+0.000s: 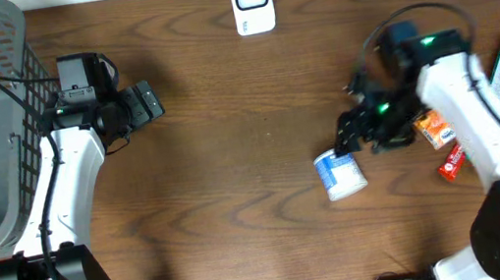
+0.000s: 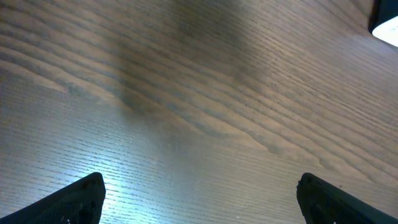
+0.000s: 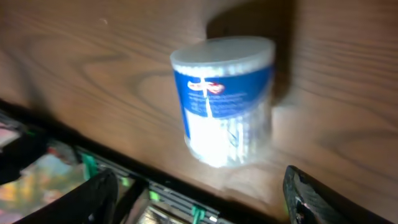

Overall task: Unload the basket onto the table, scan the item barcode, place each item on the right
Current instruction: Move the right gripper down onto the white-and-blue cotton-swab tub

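Right claw (image 3: pixel 202 208) is open and empty, just short of the blue-labelled tub (image 3: pixel 224 99) lying on its side on the counter (image 1: pixel 234 162); left claw (image 2: pixel 199 202) open over bare wood, so grab and pass at the white scanner (image 1: pixel 251 1) both not yet done.

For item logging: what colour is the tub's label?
Tub label: blue and white; right wrist view.

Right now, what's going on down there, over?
Left end effector open, empty. Right end effector open, at the blue-white tub, not gripping. Tub on table, not yet at white scanner. Nothing between them.
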Robot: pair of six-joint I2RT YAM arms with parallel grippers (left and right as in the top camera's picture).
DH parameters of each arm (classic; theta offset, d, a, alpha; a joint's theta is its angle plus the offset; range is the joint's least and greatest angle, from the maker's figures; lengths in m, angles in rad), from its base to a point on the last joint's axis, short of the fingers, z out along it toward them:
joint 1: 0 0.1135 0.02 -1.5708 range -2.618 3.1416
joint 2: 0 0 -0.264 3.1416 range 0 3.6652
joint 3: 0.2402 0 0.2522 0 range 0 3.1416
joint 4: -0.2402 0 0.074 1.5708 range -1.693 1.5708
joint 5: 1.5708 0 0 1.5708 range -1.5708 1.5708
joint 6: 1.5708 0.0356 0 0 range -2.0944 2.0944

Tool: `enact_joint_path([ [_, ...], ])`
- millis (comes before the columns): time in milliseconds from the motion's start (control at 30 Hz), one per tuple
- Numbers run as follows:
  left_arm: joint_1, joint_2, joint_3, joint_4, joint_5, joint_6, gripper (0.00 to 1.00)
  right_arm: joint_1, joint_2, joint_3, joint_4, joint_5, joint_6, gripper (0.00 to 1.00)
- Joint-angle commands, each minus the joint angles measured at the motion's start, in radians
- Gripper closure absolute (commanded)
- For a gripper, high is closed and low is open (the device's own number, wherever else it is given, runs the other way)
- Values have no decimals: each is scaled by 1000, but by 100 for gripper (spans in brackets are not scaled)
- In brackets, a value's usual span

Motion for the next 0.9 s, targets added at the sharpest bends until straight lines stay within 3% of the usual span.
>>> enact_joint_path([
  [0, 3, -3, 17, 3, 2, 2, 2, 91, -12, -56, 60, 152, 153, 20],
  [233, 3, -3, 16, 20, 19, 11, 2, 294, -12, -121, 146, 428, 312, 14],
  [333, 2, -3, 16, 38, 158, 169, 2, 348, -12, -140, 174, 422, 345, 11],
  [500, -1, 1, 16, 37, 253, 201, 2, 389, -12, -172, 208, 393, 396, 12],
  [867, -81, 22, -8, 35, 251, 217, 2, 427, -12, -206, 376, 282, 186, 11],
])
